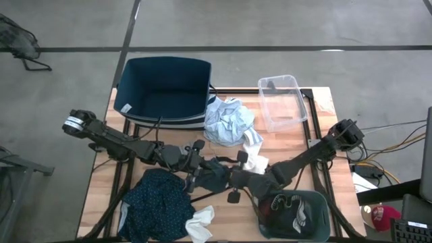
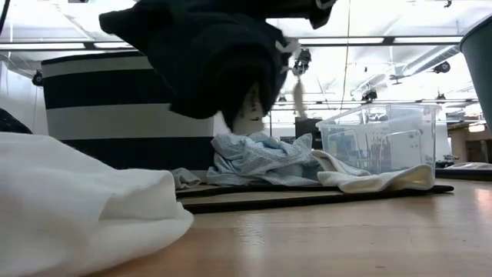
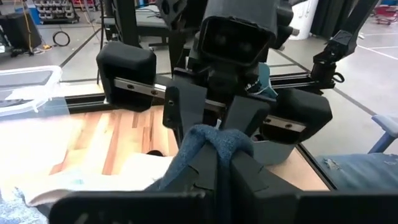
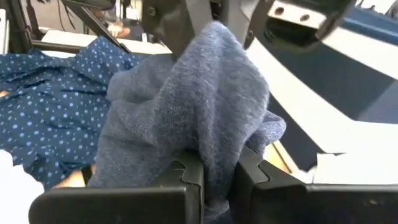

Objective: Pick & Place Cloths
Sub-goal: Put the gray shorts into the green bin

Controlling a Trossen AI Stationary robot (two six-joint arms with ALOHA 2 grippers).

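A grey knit cloth hangs bunched above the table's middle between my two grippers, which face each other; in the low view the cloth is clear of the tabletop. My left gripper reaches in from the table's left and is shut on the cloth. My right gripper reaches in from the right and is shut on it too. A pale blue shirt lies by the dark bin. A dark teal dotted garment lies near the front left, with a white sock beside it. My left gripper pinches a rounded fold of the grey cloth between its two fingers, coming about level from the table's left. The cloth bulges over the fingertips and is lifted clear of the table. My right gripper pinches a bunched fold of the same cloth between its two fingers, several layers thick, coming from the table's right and slanting slightly down. The rest of the cloth rises in a heap beyond the fingers toward the left gripper.
A dark blue bin stands at the far left and a clear plastic box at the far right. A grey-green bin holding garments sits at the near right. A white sock and a thin black hanger lie mid-table.
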